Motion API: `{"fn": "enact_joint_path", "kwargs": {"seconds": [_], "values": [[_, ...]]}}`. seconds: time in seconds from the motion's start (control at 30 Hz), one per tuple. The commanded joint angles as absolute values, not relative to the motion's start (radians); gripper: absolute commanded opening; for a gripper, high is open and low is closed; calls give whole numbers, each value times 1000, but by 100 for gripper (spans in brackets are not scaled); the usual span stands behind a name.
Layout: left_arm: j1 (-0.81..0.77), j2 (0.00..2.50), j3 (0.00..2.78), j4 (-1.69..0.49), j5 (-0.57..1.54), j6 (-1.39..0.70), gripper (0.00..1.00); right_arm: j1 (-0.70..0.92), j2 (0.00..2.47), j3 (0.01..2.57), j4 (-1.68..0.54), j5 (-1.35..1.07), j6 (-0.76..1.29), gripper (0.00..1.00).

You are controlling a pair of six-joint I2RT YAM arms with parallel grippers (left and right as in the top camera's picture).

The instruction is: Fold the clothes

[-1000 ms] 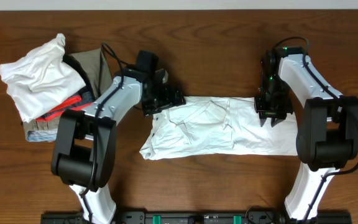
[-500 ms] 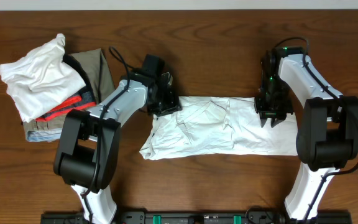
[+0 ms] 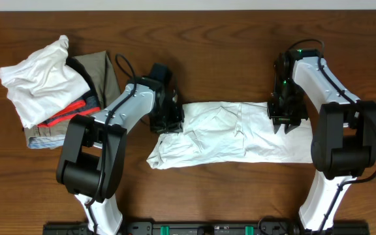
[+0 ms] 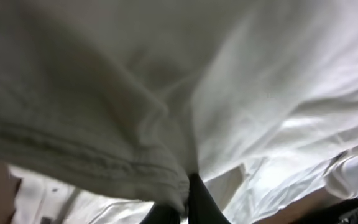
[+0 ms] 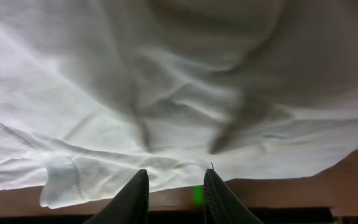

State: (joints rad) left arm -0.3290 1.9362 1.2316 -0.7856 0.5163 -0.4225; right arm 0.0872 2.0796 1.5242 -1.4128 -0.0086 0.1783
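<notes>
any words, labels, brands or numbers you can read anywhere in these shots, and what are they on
None can be read in any view.
white trousers: plain cloth, with no print or tag showing, close up in the wrist views too.
pile of clothes: no lettering visible.
green light on the right arm: a lamp only, not a sign.
base rail: any markings are too small to read.

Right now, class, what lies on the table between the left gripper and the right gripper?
The white trousers, spread wrinkled from the left gripper to the right gripper; the overhead view shows this.
</notes>
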Motion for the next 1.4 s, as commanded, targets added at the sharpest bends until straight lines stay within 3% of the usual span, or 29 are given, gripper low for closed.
{"fn": "enact_joint_path", "kwargs": {"seconds": [0.0, 0.27, 0.53, 0.57, 0.6, 0.67, 0.7, 0.87, 1.07, 1.37], "values": [[-328, 1939, 1230, -853, 505, -424, 6, 86, 2072, 1522, -1412, -7, 167, 28], [-328, 1939, 1230, -938, 465, -425, 6, 86, 2072, 1522, -1407, -7, 167, 28], [-328, 1938, 1230, -996, 606, -424, 6, 86, 2072, 1522, -1402, -8, 167, 28], [-328, 1938, 1230, -1003, 600, -421, 9, 86, 2072, 1522, -1402, -8, 167, 28], [-328, 1939, 1230, -1009, 589, -421, 17, 86, 2072, 1522, -1402, -8, 167, 28], [-328, 1939, 1229, -1020, 564, -420, 50, 86, 2072, 1522, -1403, -8, 167, 29], [-328, 1939, 1229, -1028, 560, -420, 57, 86, 2072, 1522, -1404, -8, 167, 28], [-328, 1939, 1228, -1047, 495, -421, 63, 86, 2072, 1522, -1406, -8, 162, 28], [-323, 1938, 1228, -1009, 424, -425, 55, 86, 2072, 1522, -1405, -8, 162, 29], [-317, 1938, 1228, -997, 300, -425, 65, 86, 2072, 1522, -1402, -8, 159, 29]]}}
